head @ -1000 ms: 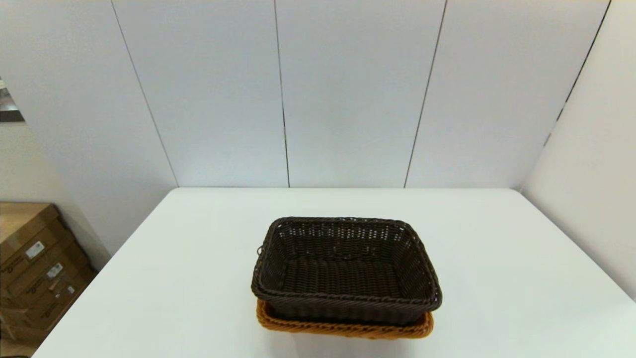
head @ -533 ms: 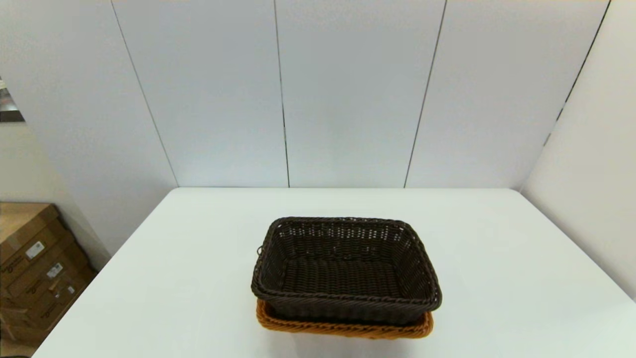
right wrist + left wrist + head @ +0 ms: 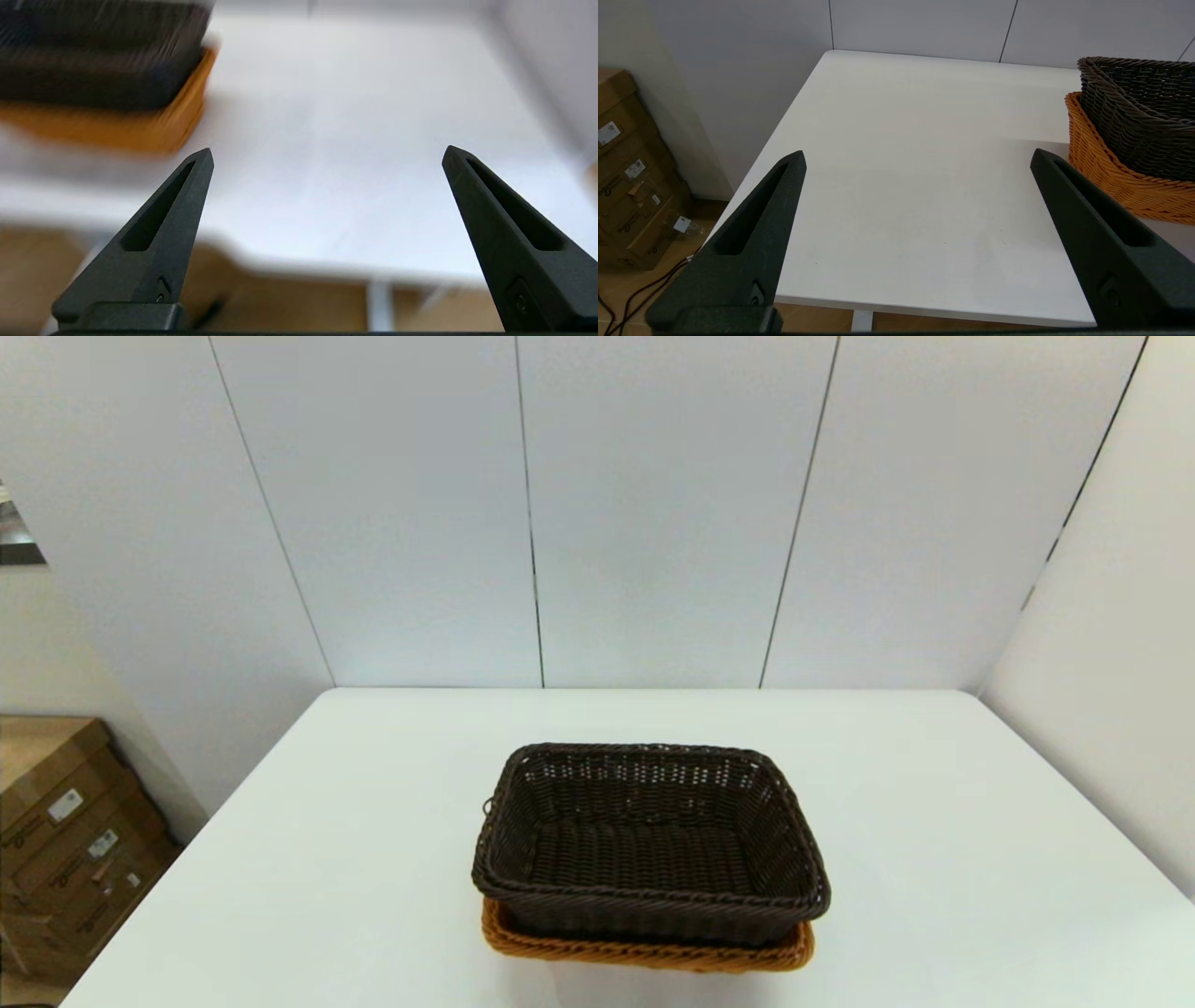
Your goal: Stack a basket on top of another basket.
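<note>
Two baskets I see stacked near the counter's (image 3: 373, 859) front edge, dark brown basket (image 3: 649, 840) nested in orange-tan basket (image 3: 644, 954), while my left hand (image 3: 917, 156) and right hand (image 3: 327, 154) hover spread wide, empty, off to either side.

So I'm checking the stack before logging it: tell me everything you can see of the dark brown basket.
The dark brown basket is rectangular woven wicker, almost black, with open-weave sides, a tight-woven floor and a braided rim. It is empty and upright, nested in the orange-tan basket, whose rim shows beneath it at the near side. The stack stands on the white table. Neither pincer touches it.
</note>
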You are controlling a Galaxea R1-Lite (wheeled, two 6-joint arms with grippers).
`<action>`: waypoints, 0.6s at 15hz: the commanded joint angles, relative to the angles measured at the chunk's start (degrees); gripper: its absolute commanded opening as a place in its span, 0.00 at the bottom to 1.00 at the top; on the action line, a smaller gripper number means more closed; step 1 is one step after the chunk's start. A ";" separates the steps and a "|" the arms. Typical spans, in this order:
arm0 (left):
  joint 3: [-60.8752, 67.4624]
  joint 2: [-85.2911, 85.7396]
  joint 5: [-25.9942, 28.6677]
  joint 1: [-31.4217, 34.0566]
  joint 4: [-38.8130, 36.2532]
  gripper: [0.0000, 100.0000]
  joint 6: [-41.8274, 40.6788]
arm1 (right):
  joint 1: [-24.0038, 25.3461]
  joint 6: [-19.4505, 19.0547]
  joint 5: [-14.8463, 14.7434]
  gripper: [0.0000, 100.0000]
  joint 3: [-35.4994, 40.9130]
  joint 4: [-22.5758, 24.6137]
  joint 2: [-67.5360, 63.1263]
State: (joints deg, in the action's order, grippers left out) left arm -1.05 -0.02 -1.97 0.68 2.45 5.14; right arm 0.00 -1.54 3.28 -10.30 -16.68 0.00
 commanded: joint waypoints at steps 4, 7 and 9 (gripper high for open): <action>-0.01 0.11 -0.05 0.02 0.01 1.00 0.04 | 0.00 -3.56 -2.22 1.00 9.42 14.22 0.09; -0.01 0.11 -0.05 0.02 0.01 1.00 0.04 | 0.00 -2.95 -2.22 1.00 9.69 15.01 0.09; -0.01 0.11 -0.05 0.02 0.01 1.00 0.04 | 0.00 -2.68 -2.22 1.00 9.69 15.01 0.09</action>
State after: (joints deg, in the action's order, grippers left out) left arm -1.05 -0.02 -1.97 0.68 2.43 5.17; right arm 0.00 -4.21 1.04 -0.63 -1.65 0.07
